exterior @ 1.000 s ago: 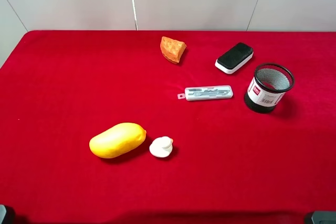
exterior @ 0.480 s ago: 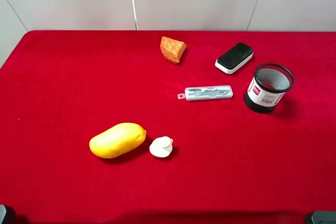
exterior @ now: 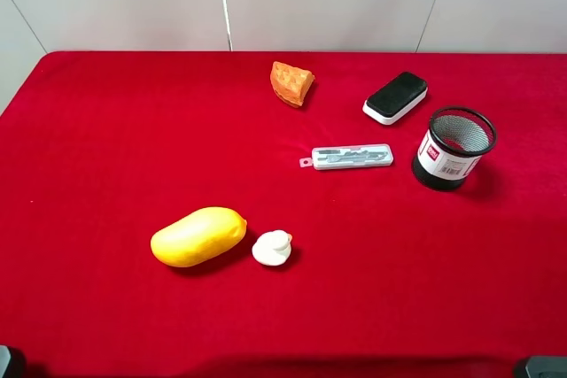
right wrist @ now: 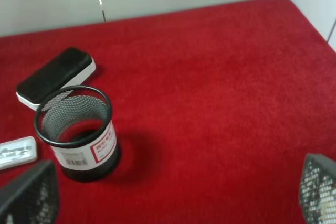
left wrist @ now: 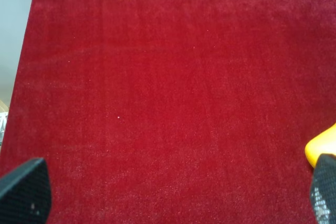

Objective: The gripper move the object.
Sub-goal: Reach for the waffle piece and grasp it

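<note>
waffle (exterior: 291, 83): loose at far side of table (exterior: 106, 130), near eraser (exterior: 395, 96), untouched; left gripper (left wrist: 173, 195), right gripper (right wrist: 173, 190): spread wide, empty, well short of it, likely readied for reach.

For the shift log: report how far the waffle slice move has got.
Done: nothing visible. The waffle slice lies untouched near the far edge of the red table. In hand: nothing; the left gripper and right gripper are open and empty, the right one well away from the mesh cup. Remaining: reach, grasp and move the slice.
</note>
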`<state>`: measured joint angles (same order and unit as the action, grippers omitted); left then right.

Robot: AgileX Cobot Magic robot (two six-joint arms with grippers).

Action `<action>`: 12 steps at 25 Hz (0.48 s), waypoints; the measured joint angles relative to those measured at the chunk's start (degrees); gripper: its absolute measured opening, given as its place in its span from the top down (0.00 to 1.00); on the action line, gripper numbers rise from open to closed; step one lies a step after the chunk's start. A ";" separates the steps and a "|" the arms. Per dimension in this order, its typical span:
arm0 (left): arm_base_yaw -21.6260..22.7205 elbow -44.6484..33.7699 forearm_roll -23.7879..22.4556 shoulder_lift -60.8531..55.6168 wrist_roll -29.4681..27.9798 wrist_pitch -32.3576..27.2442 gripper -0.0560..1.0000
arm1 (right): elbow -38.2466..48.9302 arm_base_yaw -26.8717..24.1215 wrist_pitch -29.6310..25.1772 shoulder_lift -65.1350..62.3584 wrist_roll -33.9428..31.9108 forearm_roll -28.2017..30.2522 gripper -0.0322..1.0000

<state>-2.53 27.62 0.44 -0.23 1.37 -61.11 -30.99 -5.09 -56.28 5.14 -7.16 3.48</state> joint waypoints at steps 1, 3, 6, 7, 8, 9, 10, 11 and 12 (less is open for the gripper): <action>0.00 0.00 0.00 0.00 0.00 0.00 0.02 | -0.65 0.00 0.27 1.51 0.36 -0.13 0.30; 0.00 0.00 0.00 0.00 0.00 0.00 0.02 | -1.86 0.00 1.45 4.49 1.10 -0.88 0.30; 0.00 0.00 0.00 0.00 0.00 0.00 0.02 | -3.80 0.00 2.20 9.25 2.18 -2.40 0.30; 0.00 0.00 0.00 0.00 0.00 0.00 0.02 | -4.44 0.00 2.32 10.95 2.75 -2.90 0.30; 0.00 0.00 0.00 0.00 0.00 0.00 0.02 | -5.08 0.00 2.38 12.56 3.38 -3.48 0.30; 0.00 0.00 0.00 0.00 0.00 0.00 0.02 | -5.67 0.00 2.50 13.88 4.29 -3.48 0.30; 0.00 0.00 0.00 0.00 0.00 0.00 0.02 | -6.17 0.00 2.50 15.37 4.89 -4.11 0.30; 0.00 0.00 0.00 0.00 0.00 0.00 0.02 | -6.77 0.00 2.50 16.84 5.38 -4.39 0.30; 0.00 0.00 0.00 0.00 0.00 0.00 0.02 | -7.37 0.00 2.50 18.24 5.89 -4.64 0.30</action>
<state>-2.53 27.62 0.44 -0.23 1.37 -61.11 -38.35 -5.09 -53.78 23.38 -1.27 -1.15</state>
